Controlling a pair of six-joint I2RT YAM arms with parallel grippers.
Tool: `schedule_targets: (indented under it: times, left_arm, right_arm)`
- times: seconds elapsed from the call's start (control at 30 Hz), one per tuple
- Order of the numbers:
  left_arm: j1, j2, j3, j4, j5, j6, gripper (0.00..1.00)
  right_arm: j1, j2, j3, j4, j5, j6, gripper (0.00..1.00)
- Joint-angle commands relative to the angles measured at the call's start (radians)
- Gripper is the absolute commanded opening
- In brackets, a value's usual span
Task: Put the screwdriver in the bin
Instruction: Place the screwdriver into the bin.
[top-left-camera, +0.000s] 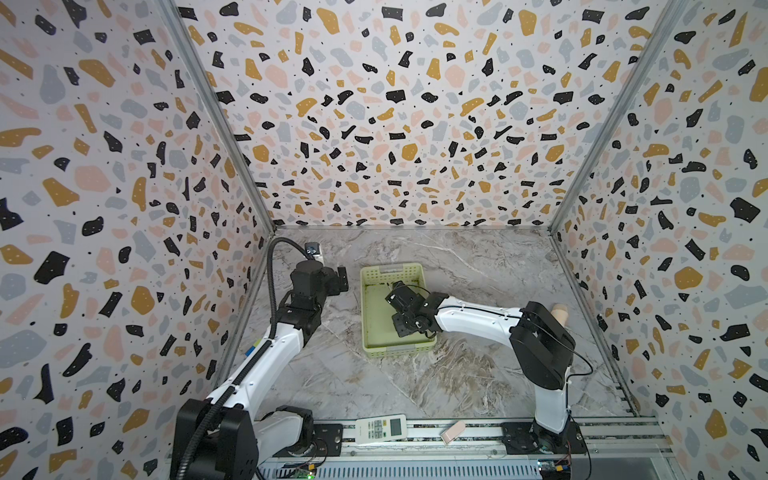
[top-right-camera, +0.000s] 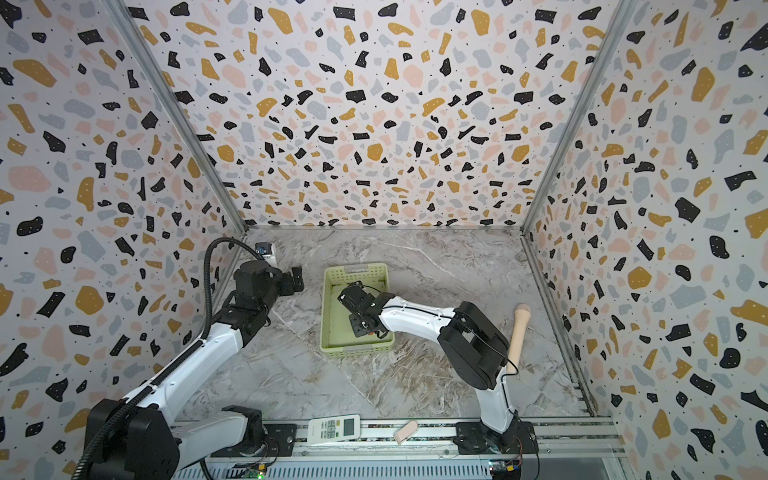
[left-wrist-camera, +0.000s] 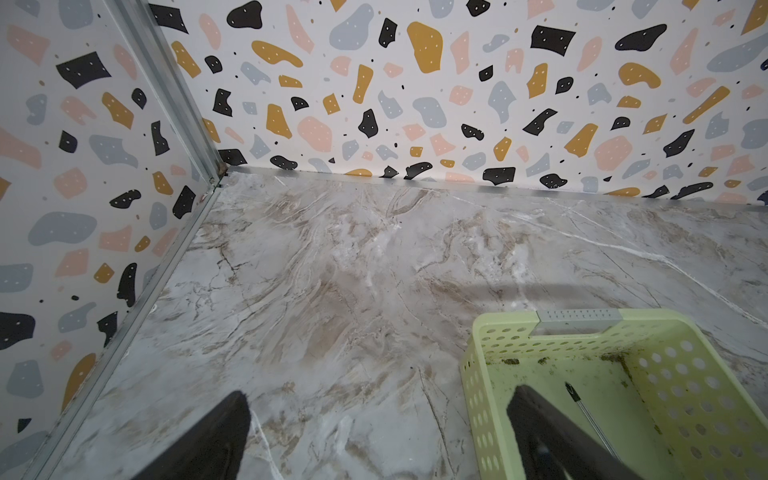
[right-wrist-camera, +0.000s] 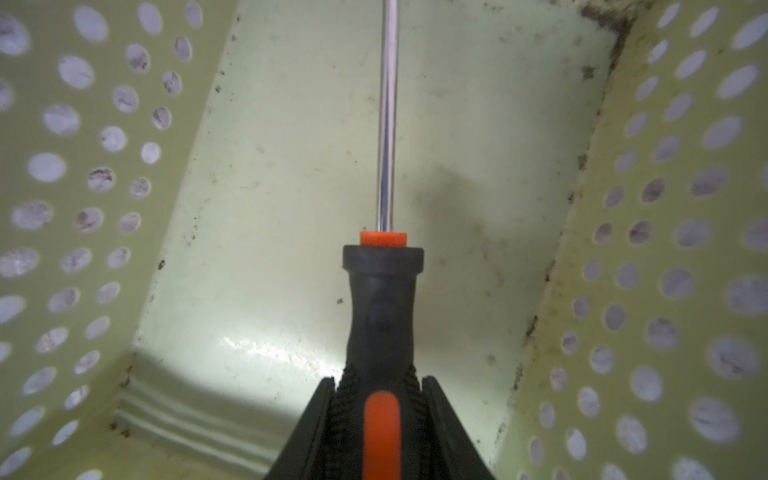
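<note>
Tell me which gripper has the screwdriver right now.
The right gripper, down inside the bin, shut on the black handle of the screwdriver. The left gripper hangs open and empty beside the bin.

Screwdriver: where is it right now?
In the right wrist view the screwdriver is clamped in the right pincer, inside the bin, shaft over its floor.

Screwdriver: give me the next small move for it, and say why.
Probably open the right jaws and let it drop. They are shut on the black handle of the screwdriver, and the right wrist view shows its shaft low between the perforated walls of the bin, over the floor. Whether it touches the floor is unclear.
</note>
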Motion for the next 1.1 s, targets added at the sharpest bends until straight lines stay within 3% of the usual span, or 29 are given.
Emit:
schedule_targets:
  times: [0.0, 0.3, 0.57, 1.07]
  left_arm:
    - [-0.003, 0.002, 0.033, 0.012, -0.001, -0.001, 1.00]
    - [-0.002, 0.001, 0.033, 0.012, -0.001, -0.001, 1.00]
    - [-0.003, 0.002, 0.033, 0.012, -0.001, -0.001, 1.00]
    - [-0.003, -0.007, 0.028, 0.006, 0.008, 0.022, 1.00]
  right_arm:
    - [-0.010, 0.004, 0.021, 0.017, -0.009, -0.007, 0.28]
    - [-0.021, 0.032, 0.027, 0.023, -0.020, -0.018, 0.34]
    - [-0.021, 0.031, 0.045, 0.006, -0.014, -0.024, 0.46]
    - [-0.014, -0.084, 0.160, -0.077, 0.017, -0.060, 0.51]
